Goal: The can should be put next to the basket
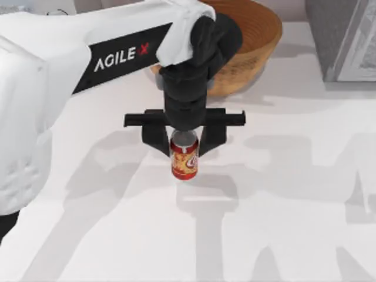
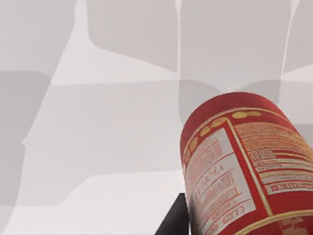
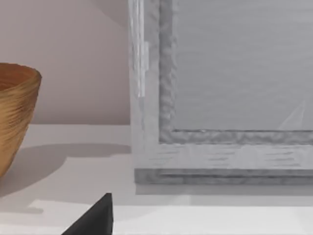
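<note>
The left arm reaches from the left edge across the tabletop (image 1: 294,194) to its middle, with the wrist pointing straight down. This vertical approach places the left claw (image 1: 184,140) over the can (image 1: 184,157), one finger on each flank.

The can stands upright near the middle of the tabletop, well apart from the basket (image 1: 258,41) at the far edge. An upright can presents its curved wall to both fingers, which suits a side pinch from above.

The fingers sit close against the can's upper wall on both sides, opened to about the can's width. The left wrist view shows the can (image 2: 244,166) large and near, beside one dark finger (image 2: 175,218). Judged from this, the claw grips the can.

The right wrist view shows the basket (image 3: 14,117) and a grey framed panel (image 3: 220,98). Whether the right claw is open cannot be told.
</note>
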You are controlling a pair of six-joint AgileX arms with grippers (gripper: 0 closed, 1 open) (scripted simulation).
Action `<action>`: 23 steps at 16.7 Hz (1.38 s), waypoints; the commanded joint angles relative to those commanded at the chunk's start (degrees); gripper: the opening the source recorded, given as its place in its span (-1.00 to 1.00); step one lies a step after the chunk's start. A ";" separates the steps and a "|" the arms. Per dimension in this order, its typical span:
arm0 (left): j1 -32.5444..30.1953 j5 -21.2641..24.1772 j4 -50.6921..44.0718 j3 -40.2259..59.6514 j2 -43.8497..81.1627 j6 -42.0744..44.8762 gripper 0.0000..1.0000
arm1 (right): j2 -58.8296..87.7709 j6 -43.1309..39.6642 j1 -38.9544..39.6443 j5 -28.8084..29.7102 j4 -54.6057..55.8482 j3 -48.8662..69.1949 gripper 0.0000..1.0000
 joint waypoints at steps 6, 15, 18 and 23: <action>0.00 0.00 0.00 0.00 0.00 0.00 0.06 | 0.00 0.00 0.00 0.00 0.00 0.00 1.00; 0.00 0.00 0.00 0.00 0.00 0.00 1.00 | 0.00 0.00 0.00 0.00 0.00 0.00 1.00; 0.00 0.00 0.00 0.00 0.00 0.00 1.00 | 0.00 0.00 0.00 0.00 0.00 0.00 1.00; 0.08 -0.01 -0.98 0.92 0.00 -0.06 1.00 | 0.00 0.00 0.00 0.00 0.00 0.00 1.00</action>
